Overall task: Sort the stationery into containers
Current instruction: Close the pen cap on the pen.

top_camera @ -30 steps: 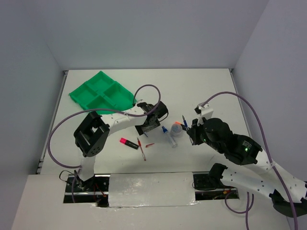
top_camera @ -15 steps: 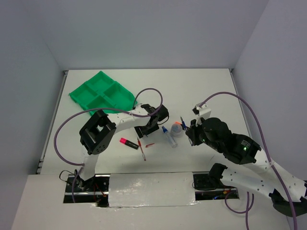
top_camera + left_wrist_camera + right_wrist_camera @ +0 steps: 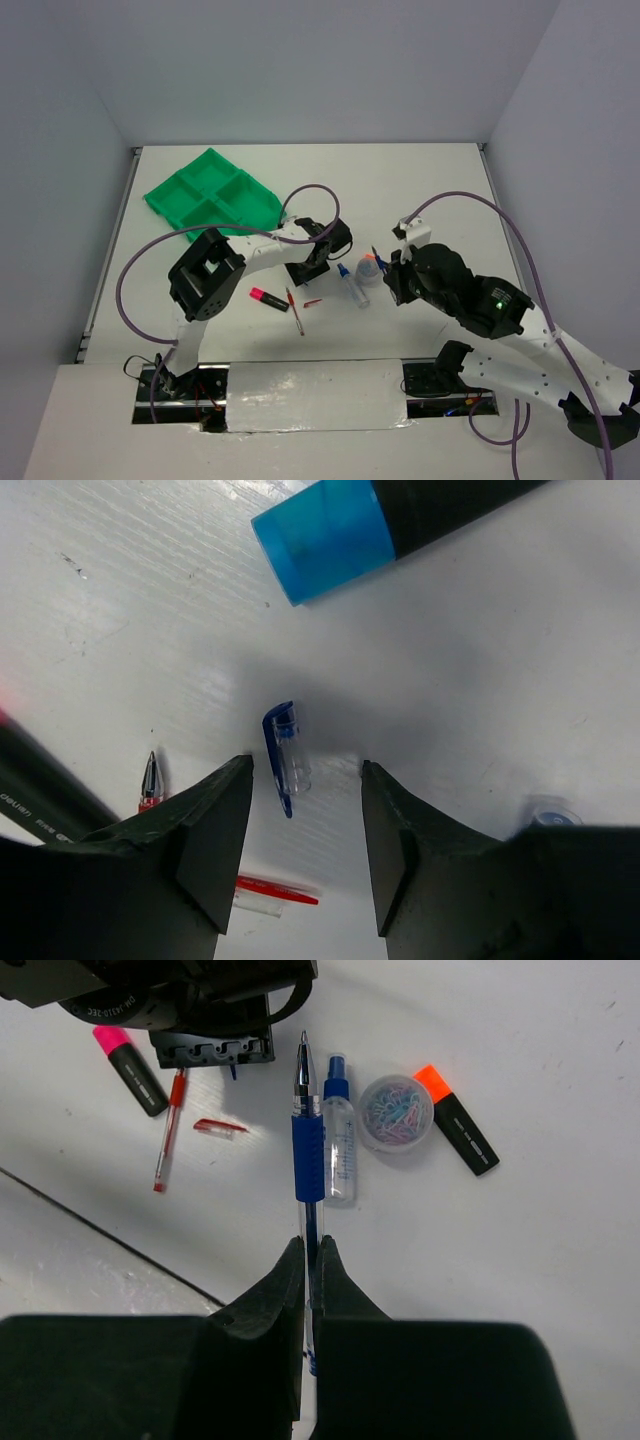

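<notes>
We log this as a robotics lab test cell. A left arm (image 3: 255,250) and a right arm (image 3: 470,300) are bolted at the near edge of a white table (image 3: 440,180), boxed by plain pale walls (image 3: 300,70) on three sides. Purple cables (image 3: 311,187) loop loose off both arms; a silvery sheet (image 3: 310,395) covers the mount. Props on the table: a green tray (image 3: 212,190) and pens (image 3: 295,311)

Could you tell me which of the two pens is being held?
The blue pen, clamped by the jaws of the right gripper; the red pen lies loose on the table beside the pink highlighter.
</notes>
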`<state>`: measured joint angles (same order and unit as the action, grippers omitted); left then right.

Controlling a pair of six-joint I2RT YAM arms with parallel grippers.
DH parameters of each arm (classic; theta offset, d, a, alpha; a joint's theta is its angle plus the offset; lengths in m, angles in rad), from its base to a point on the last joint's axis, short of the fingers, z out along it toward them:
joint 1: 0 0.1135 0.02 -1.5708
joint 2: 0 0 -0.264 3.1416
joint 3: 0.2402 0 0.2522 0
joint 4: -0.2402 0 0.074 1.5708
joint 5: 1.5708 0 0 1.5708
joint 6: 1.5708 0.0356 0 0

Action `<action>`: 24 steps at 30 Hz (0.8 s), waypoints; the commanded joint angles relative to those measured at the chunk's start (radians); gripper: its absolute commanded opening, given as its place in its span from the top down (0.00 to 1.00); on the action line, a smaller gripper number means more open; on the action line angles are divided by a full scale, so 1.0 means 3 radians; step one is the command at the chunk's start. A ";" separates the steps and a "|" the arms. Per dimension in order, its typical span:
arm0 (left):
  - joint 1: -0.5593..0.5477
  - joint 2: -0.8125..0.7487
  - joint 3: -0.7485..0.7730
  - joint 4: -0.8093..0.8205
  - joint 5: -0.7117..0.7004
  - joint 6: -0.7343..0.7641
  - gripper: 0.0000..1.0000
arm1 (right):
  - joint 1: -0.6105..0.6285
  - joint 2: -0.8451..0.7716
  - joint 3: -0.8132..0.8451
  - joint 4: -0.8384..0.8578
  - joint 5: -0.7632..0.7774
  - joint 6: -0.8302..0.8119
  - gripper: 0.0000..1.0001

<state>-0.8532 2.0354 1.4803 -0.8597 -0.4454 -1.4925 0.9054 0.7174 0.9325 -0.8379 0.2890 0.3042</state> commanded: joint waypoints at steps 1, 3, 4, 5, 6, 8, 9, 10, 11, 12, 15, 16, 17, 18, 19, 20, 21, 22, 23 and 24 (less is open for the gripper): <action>0.0047 0.0042 -0.0107 0.0099 0.0037 0.0036 0.42 | 0.0019 -0.0014 -0.0010 0.0139 -0.0027 -0.0043 1.00; 0.0052 0.0042 -0.0133 0.0120 0.0053 0.0030 0.49 | 0.0024 -0.0019 -0.0020 0.0149 -0.0033 -0.0048 1.00; 0.0052 0.0042 -0.0138 0.0125 0.0058 0.0036 0.53 | 0.0024 -0.0019 -0.0020 0.0144 -0.0028 -0.0048 1.00; 0.0052 0.0052 -0.0143 0.0130 0.0063 0.0046 0.63 | 0.0019 -0.0019 -0.0025 0.0149 -0.0027 -0.0048 1.00; 0.0057 0.0062 -0.0148 0.0130 0.0068 0.0056 0.67 | 0.0024 -0.0024 -0.0030 0.0155 -0.0022 -0.0048 1.00; 0.0062 0.0077 -0.0164 0.0140 0.0078 0.0066 0.81 | 0.0024 -0.0044 -0.0045 0.0180 -0.0002 -0.0053 1.00; 0.0067 0.0088 -0.0174 0.0145 0.0089 0.0071 0.85 | 0.0019 -0.0049 -0.0046 0.0180 0.0018 -0.0053 1.00; 0.0072 0.0093 -0.0204 0.0160 0.0114 0.0077 0.87 | 0.0019 -0.0054 -0.0051 0.0180 0.0029 -0.0048 1.00; 0.0083 0.0098 -0.0225 0.0176 0.0134 0.0097 0.99 | 0.0019 -0.0070 -0.0051 0.0180 0.0029 -0.0053 1.00; 0.0088 0.0103 -0.0240 0.0216 0.0150 0.0107 1.00 | 0.0024 -0.0080 -0.0051 0.0185 0.0029 -0.0058 1.00; 0.0088 0.0108 -0.0291 0.0273 0.0170 0.0189 1.00 | 0.0024 -0.0106 -0.0051 0.0190 0.0034 -0.0063 1.00; 0.0088 0.0113 -0.0302 0.0268 0.0170 0.0204 1.00 | 0.0019 -0.0111 -0.0056 0.0195 0.0049 -0.0068 1.00; 0.0088 0.0108 -0.0307 0.0268 0.0165 0.0235 1.00 | 0.0024 -0.0106 -0.0061 0.0195 0.0064 -0.0073 1.00; 0.0088 0.0098 -0.0322 0.0263 0.0160 0.0235 1.00 | 0.0019 -0.0106 -0.0056 0.0195 0.0075 -0.0073 1.00; 0.0083 0.0068 -0.0342 0.0278 0.0150 0.0255 1.00 | 0.0024 -0.0101 -0.0056 0.0201 0.0080 -0.0073 1.00; 0.0083 0.0047 -0.0358 0.0293 0.0145 0.0266 1.00 | 0.0019 -0.0090 -0.0061 0.0206 0.0075 -0.0073 1.00; 0.0088 0.0027 -0.0388 0.0319 0.0145 0.0286 1.00 | 0.0024 -0.0085 -0.0071 0.0211 0.0075 -0.0073 1.00; 0.0078 -0.0019 -0.0399 0.0344 0.0140 0.0322 1.00 | 0.0019 -0.0080 -0.0081 0.0211 0.0095 -0.0063 1.00; 0.0073 -0.0050 -0.0409 0.0355 0.0120 0.0337 1.00 | 0.0019 -0.0080 -0.0097 0.0221 0.0105 -0.0053 1.00; 0.0067 -0.0081 -0.0414 0.0365 0.0099 0.0363 1.00 | 0.0024 -0.0085 -0.0107 0.0236 0.0121 -0.0048 1.00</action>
<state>-0.8371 1.9938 1.4055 -0.7502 -0.4316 -1.4136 0.9058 0.6956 0.9157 -0.8146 0.3004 0.2943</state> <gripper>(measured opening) 0.211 0.032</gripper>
